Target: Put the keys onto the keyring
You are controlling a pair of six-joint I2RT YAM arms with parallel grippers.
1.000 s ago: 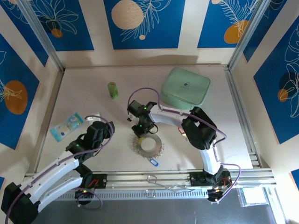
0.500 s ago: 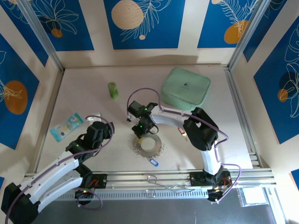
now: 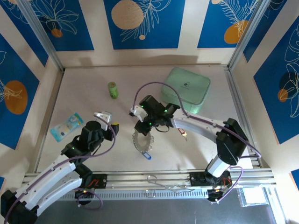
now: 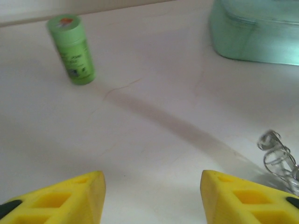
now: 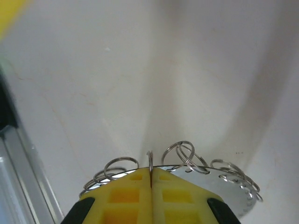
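Keyring point(image 3: 140, 145) now sits tipped, dragged up-left near frame centre, clamped in your right gripper point(image 3: 141, 131); left gripper point(image 3: 108, 120) lifts, jaws apart and empty, so a handover looks close.

Shiny metal keyring point(image 5: 226, 192) — glossy plastic green cylinder point(image 4: 72, 51), smooth matt table point(image 4: 154, 121).

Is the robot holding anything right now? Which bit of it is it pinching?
The right gripper is pinching the keyring by its thin rim, fingers shut on the edge. The left gripper is open and holds nothing.
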